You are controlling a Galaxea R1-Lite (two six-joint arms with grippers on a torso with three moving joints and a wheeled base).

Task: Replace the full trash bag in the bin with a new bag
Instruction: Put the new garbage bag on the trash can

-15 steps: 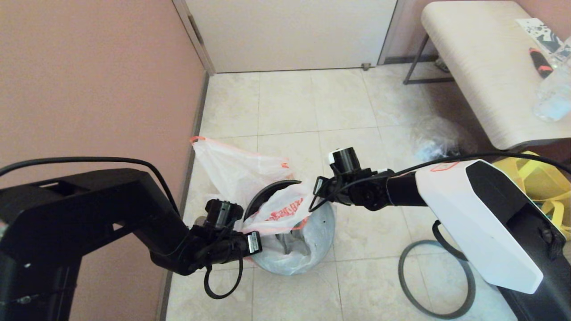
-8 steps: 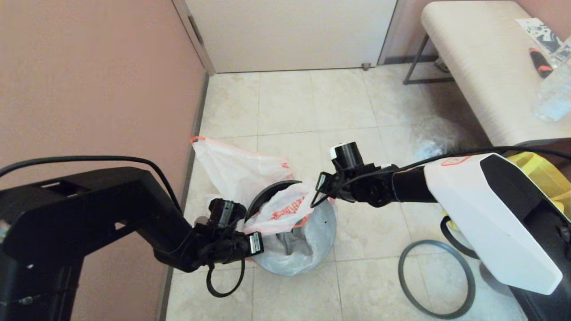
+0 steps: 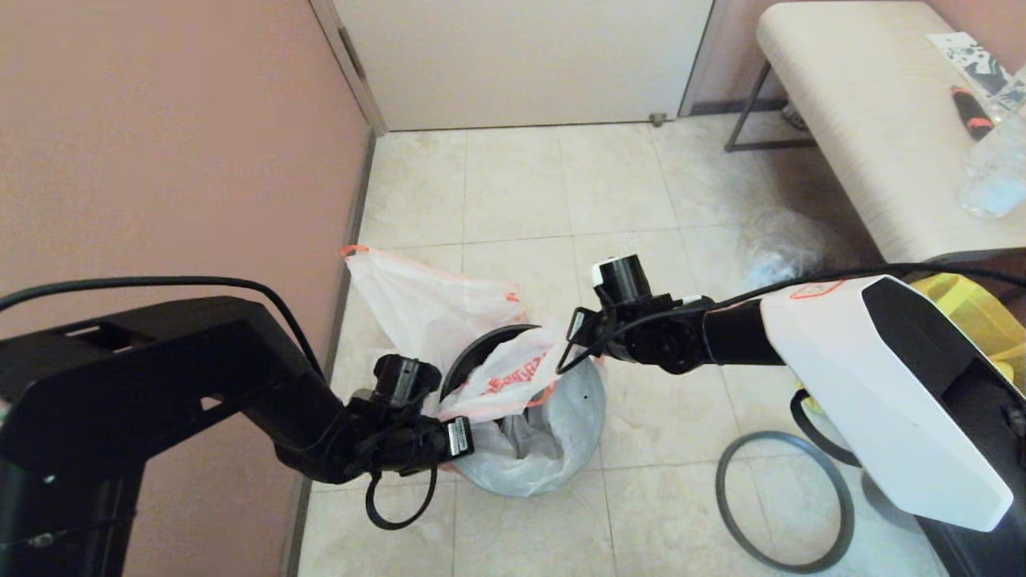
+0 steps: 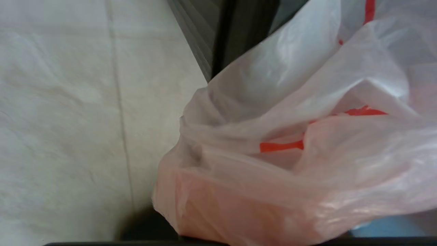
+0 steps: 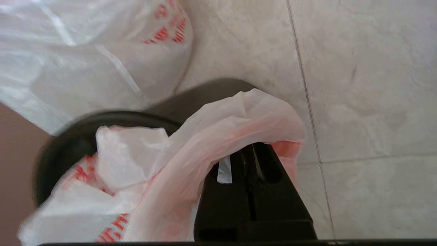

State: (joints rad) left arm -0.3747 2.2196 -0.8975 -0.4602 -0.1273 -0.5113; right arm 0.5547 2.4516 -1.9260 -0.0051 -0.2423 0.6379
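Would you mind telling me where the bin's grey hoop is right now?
In the head view the hoop lies flat on the floor tiles, off the bin, to the bin's right and under the right arm.

Black arms, looping black cables; right forearm white-shelled, red marking.
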